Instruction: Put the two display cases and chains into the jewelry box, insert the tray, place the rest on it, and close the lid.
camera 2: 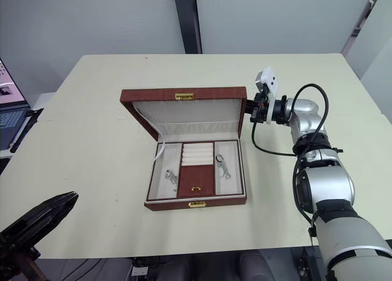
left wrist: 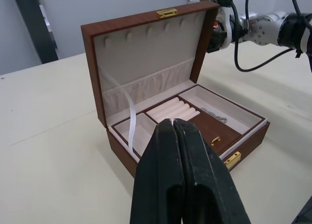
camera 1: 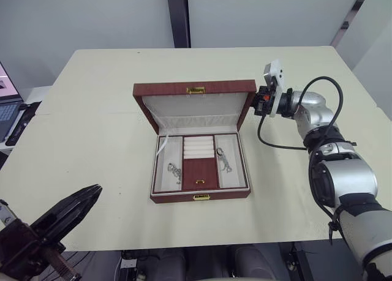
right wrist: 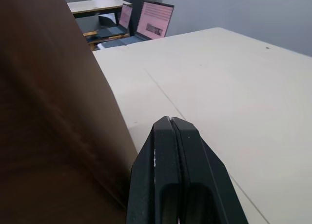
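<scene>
Our left gripper (camera 1: 92,192) hovered pinched together over bare table (camera 1: 92,134) near its front edge. The jewelry box (camera 1: 200,196) sat mid-table, tray (camera 1: 200,166) in, lid (camera 1: 195,103) upright. Our right gripper (right wrist: 170,120), fingers together, reached in behind the lid's right edge.

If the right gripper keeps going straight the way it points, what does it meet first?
Most likely nothing nearby: the shut right gripper points leftward along the back of the reddish-brown lid, already very close to it. Whether they touch isn't clear.
</scene>
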Action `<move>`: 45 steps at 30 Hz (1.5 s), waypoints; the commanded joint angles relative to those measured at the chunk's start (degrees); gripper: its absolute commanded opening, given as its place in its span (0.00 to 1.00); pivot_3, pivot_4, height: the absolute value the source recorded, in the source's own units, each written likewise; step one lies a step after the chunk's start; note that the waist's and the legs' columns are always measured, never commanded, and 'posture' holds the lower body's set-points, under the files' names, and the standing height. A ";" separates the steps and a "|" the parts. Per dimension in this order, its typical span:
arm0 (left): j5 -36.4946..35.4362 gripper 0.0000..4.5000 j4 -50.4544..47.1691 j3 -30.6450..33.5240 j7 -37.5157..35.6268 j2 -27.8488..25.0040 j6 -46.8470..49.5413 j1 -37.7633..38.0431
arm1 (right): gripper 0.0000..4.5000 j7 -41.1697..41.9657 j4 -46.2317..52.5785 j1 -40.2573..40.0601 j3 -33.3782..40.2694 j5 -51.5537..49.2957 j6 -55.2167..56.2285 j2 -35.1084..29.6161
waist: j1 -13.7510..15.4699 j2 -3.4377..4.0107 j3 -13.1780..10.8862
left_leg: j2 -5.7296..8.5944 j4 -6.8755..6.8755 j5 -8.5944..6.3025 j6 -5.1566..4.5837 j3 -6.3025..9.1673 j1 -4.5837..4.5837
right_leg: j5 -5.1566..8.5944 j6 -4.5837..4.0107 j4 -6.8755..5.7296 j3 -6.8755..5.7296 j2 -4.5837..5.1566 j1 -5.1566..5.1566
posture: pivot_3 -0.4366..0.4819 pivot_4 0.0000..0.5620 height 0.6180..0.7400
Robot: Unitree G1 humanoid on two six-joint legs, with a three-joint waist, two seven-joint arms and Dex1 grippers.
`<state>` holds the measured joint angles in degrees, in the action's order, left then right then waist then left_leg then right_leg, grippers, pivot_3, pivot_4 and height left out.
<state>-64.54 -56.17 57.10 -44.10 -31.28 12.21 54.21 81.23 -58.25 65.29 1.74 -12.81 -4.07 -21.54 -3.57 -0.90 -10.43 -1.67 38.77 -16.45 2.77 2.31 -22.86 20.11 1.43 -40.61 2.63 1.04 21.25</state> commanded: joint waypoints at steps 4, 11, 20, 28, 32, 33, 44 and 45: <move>-2.12 0.00 -1.19 0.30 1.96 -0.82 -0.18 0.56 | 0.00 4.83 7.59 -1.96 -0.19 -2.02 -5.60 -0.99 | 0.00 0.04 -0.02 | 0.00 0.00 0.00 0.00 -0.01 0.01 | 0.00 0.00 -0.01 0.00 0.00 0.01 | 0.48 0.27 1.00; -3.72 0.00 -0.57 0.62 6.24 -2.29 1.52 0.46 | 0.00 3.22 8.10 -2.30 -0.14 -1.21 -4.47 -1.47 | 0.02 0.05 -0.03 | 0.02 0.00 0.00 0.00 -0.01 0.00 | 0.00 0.00 0.00 -0.01 0.00 0.01 | 0.48 0.27 1.00; -4.73 0.41 10.72 -1.31 16.40 -13.71 11.89 -8.92 | 0.38 -0.14 12.89 -8.44 0.87 -1.52 -4.81 -5.34 | 0.45 0.08 -0.06 | 0.06 0.00 0.00 0.00 0.02 -0.01 | 0.00 0.00 0.01 -0.10 0.00 -0.01 | 0.48 0.27 1.00; 6.01 0.97 22.11 -13.18 14.60 -18.15 15.07 -23.41 | 0.90 -3.85 24.30 -21.10 3.53 -3.17 -6.90 -12.73 | 0.77 0.14 -0.07 | 0.06 -0.02 0.00 0.00 0.06 0.00 | 0.00 0.00 -0.03 -0.11 0.00 -0.01 | 0.48 0.27 1.00; 11.77 1.00 28.39 -19.17 12.79 -17.91 14.69 -31.63 | 0.99 -7.77 31.16 -28.77 6.15 -4.05 -8.35 -16.15 | 0.86 0.12 -0.09 | 0.08 0.02 0.00 0.00 -0.03 -0.02 | 0.00 0.00 -0.04 -0.09 0.02 0.00 | 0.48 0.27 1.00; 12.60 1.00 29.78 -19.99 12.33 -17.64 14.68 -33.42 | 0.99 -8.74 32.67 -30.58 6.76 -4.10 -8.56 -16.93 | 0.87 0.12 -0.09 | 0.09 0.01 0.00 0.00 -0.03 -0.01 | 0.00 0.01 -0.04 -0.10 0.02 -0.01 | 0.48 0.27 1.00; 22.39 1.00 44.23 -24.63 0.09 -19.91 14.64 -41.21 | 0.99 -15.92 40.80 -43.89 12.28 -5.71 -11.01 -22.84 | 0.53 0.12 -0.09 | 0.05 0.00 0.00 0.00 -0.08 0.00 | 0.00 0.01 -0.12 -0.07 0.00 0.05 | 0.48 0.27 1.00; 23.25 1.00 44.83 -24.75 -0.33 -19.90 14.49 -41.67 | 0.99 -16.18 41.18 -44.38 12.42 -5.76 -11.06 -23.02 | 0.52 0.12 -0.09 | 0.05 0.00 0.00 0.00 -0.09 0.01 | 0.00 0.01 -0.13 -0.07 0.01 0.05 | 0.48 0.27 1.00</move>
<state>-42.83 -11.65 31.93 -43.27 -50.06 27.95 13.27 65.73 -19.64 21.01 12.32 -17.11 -15.46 -43.22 -3.05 -0.78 -10.53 -1.63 38.76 -16.45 2.77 2.22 -22.86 20.11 1.44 -40.74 2.56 1.05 21.31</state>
